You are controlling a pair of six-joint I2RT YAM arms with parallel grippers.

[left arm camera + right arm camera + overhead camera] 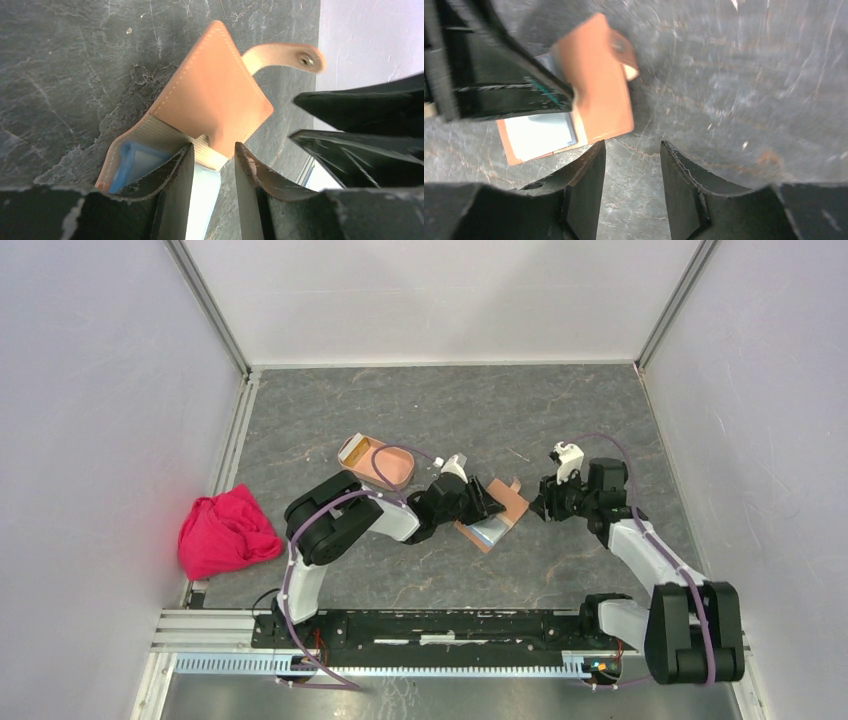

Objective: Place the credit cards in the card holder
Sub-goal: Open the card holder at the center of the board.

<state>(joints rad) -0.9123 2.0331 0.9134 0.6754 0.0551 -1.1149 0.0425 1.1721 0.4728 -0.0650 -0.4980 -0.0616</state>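
Note:
The salmon-pink open box point(380, 464) sits at centre left of the table; I cannot tell what lies in it. A brown leather wallet point(500, 508) lies open to its right, with a pale grey-white credit card point(487, 531) in its pocket. My left gripper point(492, 506) is open, low over the wallet. In the left wrist view its jaws point(214, 147) straddle the wallet's point(215, 95) fold, with the pale card point(205, 195) showing between them and a blue edge point(127, 155) at the left. My right gripper point(538, 508) is open and empty just right of the wallet point(599, 90); the pale card point(539, 135) shows there too.
A crumpled red cloth point(228, 530) lies at the table's left edge. The wallet's snap tab point(287, 54) sticks up towards the far wall. White walls close in the table on three sides. The right gripper's black fingers point(360, 130) are close beside the left gripper.

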